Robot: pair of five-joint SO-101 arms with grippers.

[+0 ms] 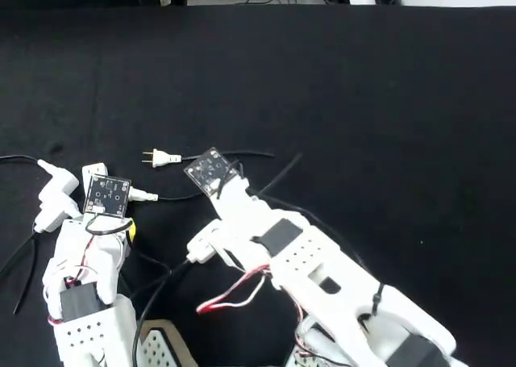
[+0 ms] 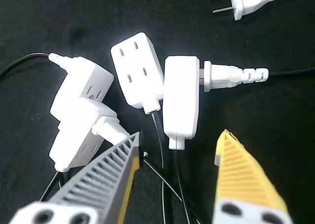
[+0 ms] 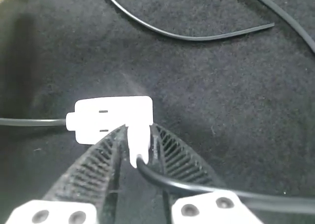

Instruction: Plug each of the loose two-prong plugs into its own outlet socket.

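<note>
Landmark: loose white two-prong plug (image 1: 161, 157) on the black cloth table (image 1: 363, 101); prongs bare and pointing left, black cord trailing off to the right; touching no socket.

Far left of the loose plug, nearer the arms: pair of white plastic outlet blocks (image 1: 50, 199) lying against each other; a white angled plug (image 2: 110, 128) sits against the face of one.

Closer left of the loose plug: short white outlet block (image 2: 138, 76), slots bare; just beside it a long white outlet block (image 2: 181, 101) with a white ribbed plug (image 2: 234, 75) pushed into its side.

Left gripper (image 2: 180, 135) below-left of the loose plug, above the long block's cord end; grey ridged finger and yellow finger spread wide, nothing held.

Right of the loose plug: right arm's wrist board (image 1: 211, 172) just beside it; right gripper (image 3: 138, 130) nearly closed, pinching a small white plug (image 3: 139, 144); this plug meets the edge of a flat white outlet block (image 3: 113, 116); cannot tell whether it is fully seated; its black cord (image 3: 197, 188) runs out between the fingers.
</note>
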